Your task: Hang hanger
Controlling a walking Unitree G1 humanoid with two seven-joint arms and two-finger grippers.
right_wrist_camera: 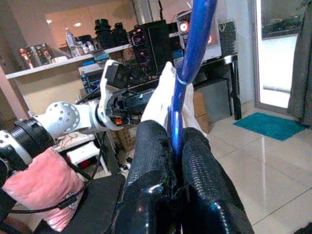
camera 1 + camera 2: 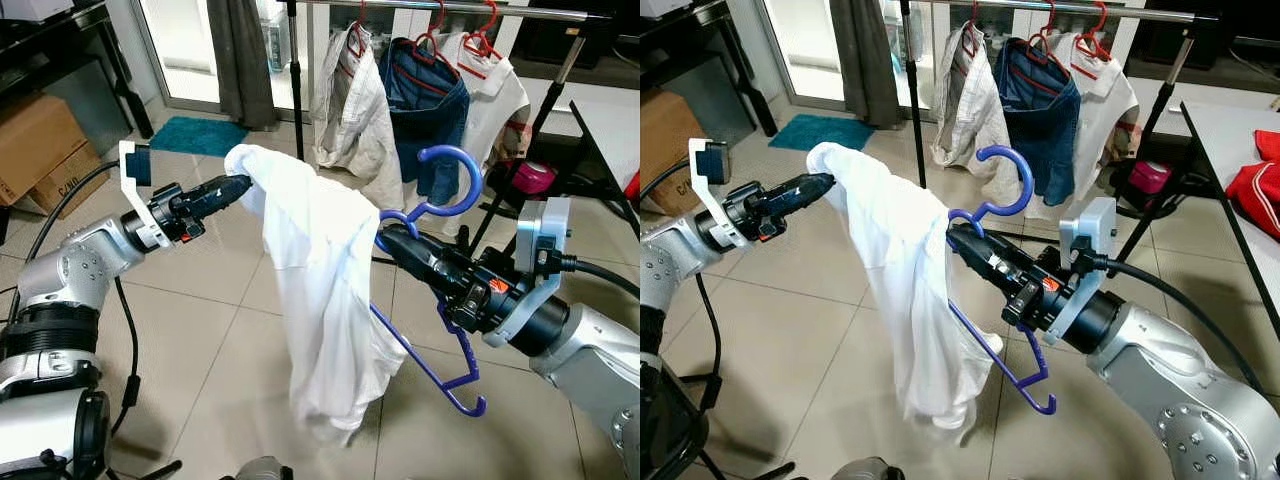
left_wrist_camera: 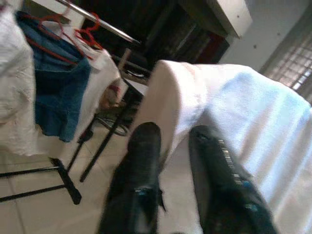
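Over the tiled floor [image 2: 200,290] before the clothes rack [image 2: 450,8], our right gripper [image 2: 385,236] clamped the blue hanger [image 2: 450,190] neck; our left gripper [image 2: 243,184] was open at the white shirt [image 2: 320,300] draped between them.

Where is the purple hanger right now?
The purple hanger is clamped in the right hand, before the clothes rack, its left arm inside the white shirt.
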